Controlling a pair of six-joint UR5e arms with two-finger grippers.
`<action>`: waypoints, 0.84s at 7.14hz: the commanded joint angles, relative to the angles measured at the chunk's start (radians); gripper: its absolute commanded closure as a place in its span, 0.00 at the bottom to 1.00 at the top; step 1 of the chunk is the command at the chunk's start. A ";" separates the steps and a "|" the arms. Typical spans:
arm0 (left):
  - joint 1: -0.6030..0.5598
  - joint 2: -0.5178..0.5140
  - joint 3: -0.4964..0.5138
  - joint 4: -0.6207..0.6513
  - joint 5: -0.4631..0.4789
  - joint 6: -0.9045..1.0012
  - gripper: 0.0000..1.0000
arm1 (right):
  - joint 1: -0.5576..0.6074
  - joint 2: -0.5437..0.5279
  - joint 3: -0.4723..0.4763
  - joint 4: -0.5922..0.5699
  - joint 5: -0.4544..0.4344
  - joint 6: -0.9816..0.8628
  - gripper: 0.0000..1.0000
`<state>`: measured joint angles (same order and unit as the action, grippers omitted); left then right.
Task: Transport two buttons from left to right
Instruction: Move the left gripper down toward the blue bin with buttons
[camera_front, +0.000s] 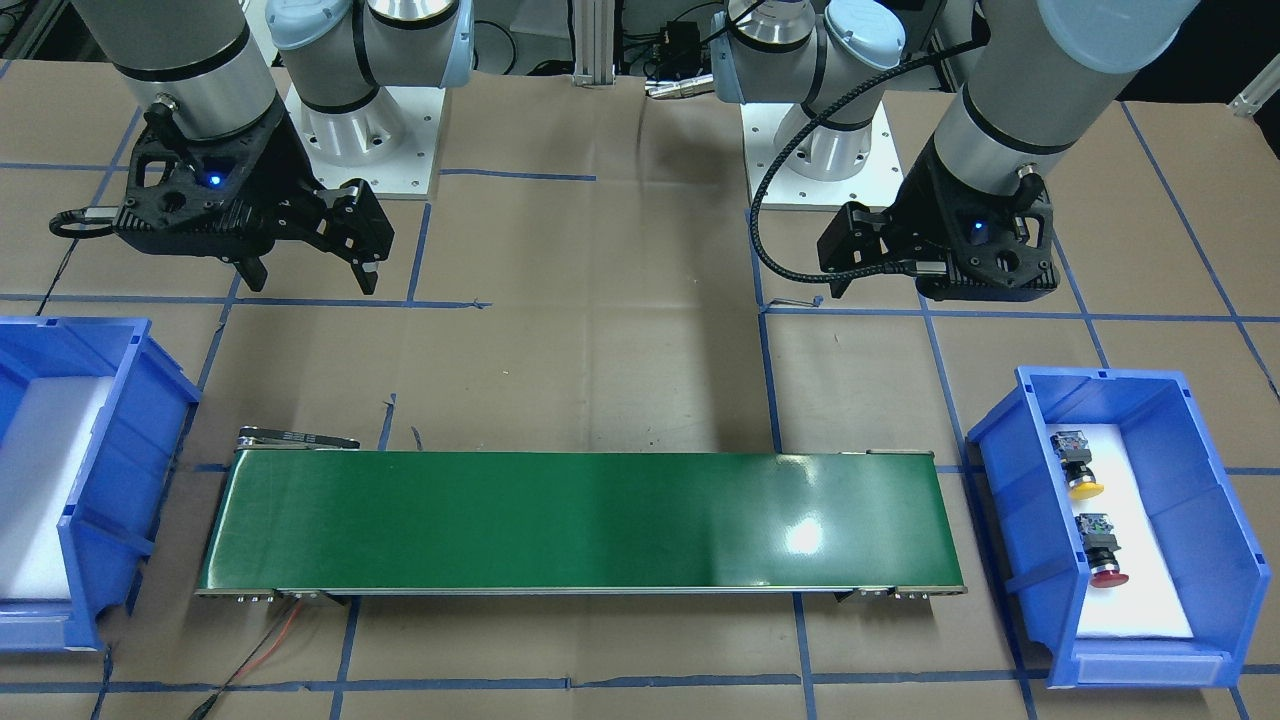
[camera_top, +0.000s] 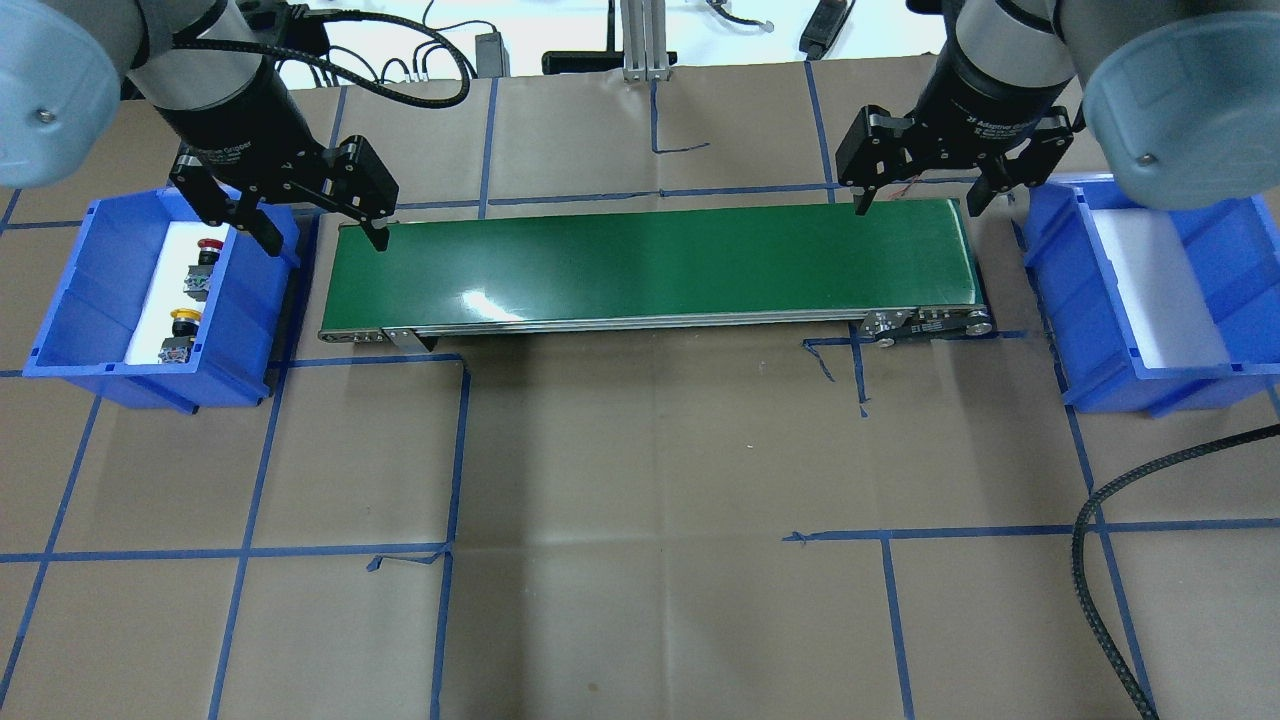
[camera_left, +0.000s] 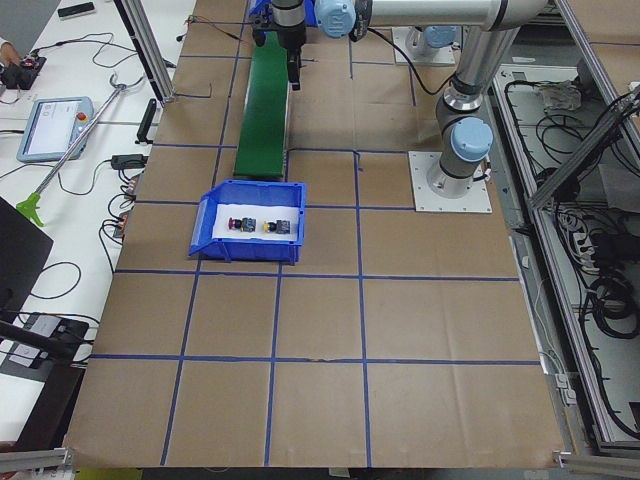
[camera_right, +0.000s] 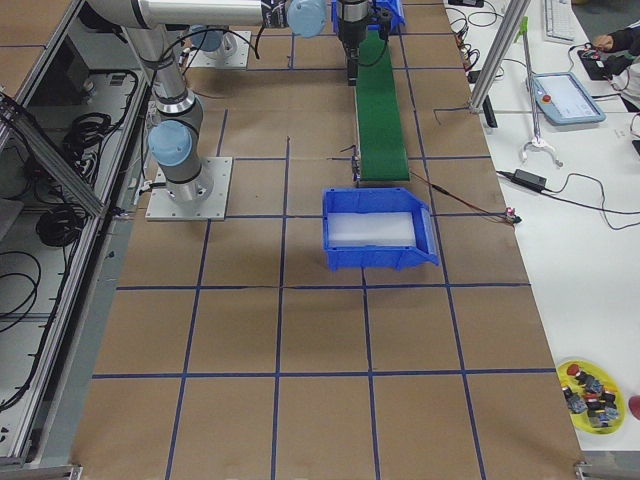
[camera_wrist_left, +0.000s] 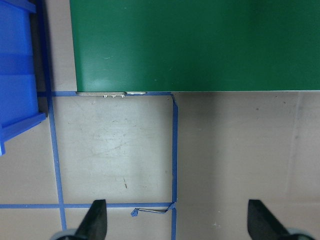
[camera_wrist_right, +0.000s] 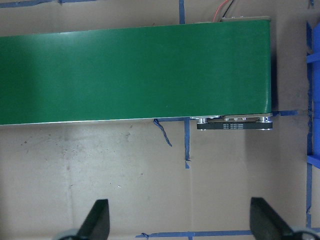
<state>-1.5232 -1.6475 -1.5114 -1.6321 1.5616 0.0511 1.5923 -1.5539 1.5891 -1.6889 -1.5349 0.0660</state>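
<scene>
Left wrist cam only catches the green conveyor (camera_wrist_left: 195, 45) end and a corner of the left blue bin (camera_wrist_left: 17, 75). The front cam shows both buttons lying on white foam inside it: yellow-capped button (camera_front: 1078, 465) nearer the robot, red-capped button (camera_front: 1100, 550) farther, black bodies. Left gripper (camera_top: 326, 243) and right gripper (camera_top: 917, 205) are both spread wide, holding nothing, over the belt ends.

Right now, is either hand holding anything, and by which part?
Nothing is held. The left hand and right hand are both open and empty; the yellow button and red button lie in the blue bin.
</scene>
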 joint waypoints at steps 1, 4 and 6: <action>0.000 0.000 -0.004 0.005 0.002 0.000 0.00 | 0.000 0.000 0.000 0.000 0.001 0.000 0.00; 0.014 0.011 -0.015 0.018 0.018 0.037 0.00 | 0.000 0.000 0.000 0.000 -0.001 -0.002 0.00; 0.102 -0.005 -0.009 0.073 0.058 0.111 0.00 | 0.000 0.000 0.000 0.000 0.001 -0.002 0.00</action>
<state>-1.4802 -1.6425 -1.5220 -1.5967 1.6024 0.1154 1.5923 -1.5539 1.5892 -1.6889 -1.5345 0.0646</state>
